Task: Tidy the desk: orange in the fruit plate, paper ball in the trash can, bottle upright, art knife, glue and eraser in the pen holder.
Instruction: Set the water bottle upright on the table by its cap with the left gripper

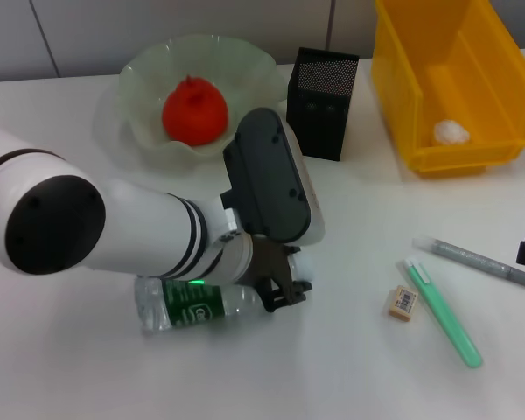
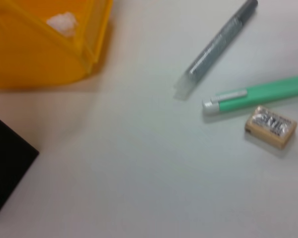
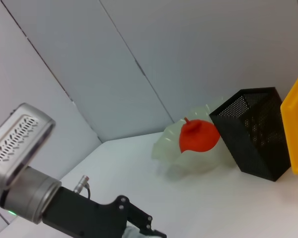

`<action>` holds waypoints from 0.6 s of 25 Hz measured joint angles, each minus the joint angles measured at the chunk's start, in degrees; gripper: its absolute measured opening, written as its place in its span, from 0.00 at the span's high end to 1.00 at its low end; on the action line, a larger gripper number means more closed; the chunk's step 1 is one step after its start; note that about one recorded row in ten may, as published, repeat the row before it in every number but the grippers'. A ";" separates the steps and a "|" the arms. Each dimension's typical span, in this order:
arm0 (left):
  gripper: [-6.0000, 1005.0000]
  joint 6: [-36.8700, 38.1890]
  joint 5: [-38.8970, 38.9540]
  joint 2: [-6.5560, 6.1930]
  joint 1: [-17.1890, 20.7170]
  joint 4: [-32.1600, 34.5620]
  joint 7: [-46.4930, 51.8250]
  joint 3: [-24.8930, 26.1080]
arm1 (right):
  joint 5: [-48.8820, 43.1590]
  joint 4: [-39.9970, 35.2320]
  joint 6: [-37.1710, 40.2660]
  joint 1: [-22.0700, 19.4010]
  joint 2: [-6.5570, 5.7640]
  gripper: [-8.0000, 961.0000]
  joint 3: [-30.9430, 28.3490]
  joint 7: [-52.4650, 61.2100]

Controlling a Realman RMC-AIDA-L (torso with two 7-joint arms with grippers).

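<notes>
So far the orange (image 1: 194, 110) sits in the fruit plate (image 1: 140, 74), the paper ball (image 1: 451, 132) in the trash can (image 1: 481, 52); the left gripper (image 1: 284, 293) pinches the lying bottle (image 1: 192, 304) near-left; the eraser (image 1: 403, 302) waits.

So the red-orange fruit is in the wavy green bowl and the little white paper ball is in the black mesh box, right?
Not quite. The head view shows the white paper ball in the big yellow plastic bin, not the black mesh box. The red-orange fruit does sit in the wavy green bowl.
</notes>
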State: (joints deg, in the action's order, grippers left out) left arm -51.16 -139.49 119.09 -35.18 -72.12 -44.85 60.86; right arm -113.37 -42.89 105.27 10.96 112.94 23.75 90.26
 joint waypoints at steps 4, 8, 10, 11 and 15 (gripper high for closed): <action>0.56 0.49 0.02 -0.05 1.96 -2.85 0.03 1.45 | -0.01 0.00 0.17 -0.16 0.00 0.48 -0.57 0.00; 0.55 0.62 -0.23 -0.14 3.42 -4.59 0.04 2.79 | -0.01 0.00 0.19 -0.16 0.00 0.48 -0.56 0.00; 0.55 0.62 -0.23 -0.14 3.42 -4.59 0.04 2.79 | 0.00 0.00 0.20 -0.13 0.00 0.48 -0.56 0.00; 0.55 1.02 -0.36 -0.24 4.45 -5.32 0.05 3.99 | 0.00 0.00 0.20 -0.08 0.00 0.48 -0.55 0.00; 0.55 3.19 -0.41 -0.29 7.88 -7.43 0.07 8.68 | 0.00 0.00 0.24 0.02 -0.02 0.48 -0.59 0.00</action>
State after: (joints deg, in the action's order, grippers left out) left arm -47.97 -139.90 118.80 -27.29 -79.54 -44.78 69.54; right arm -113.38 -42.89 105.51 10.98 112.92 23.16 90.26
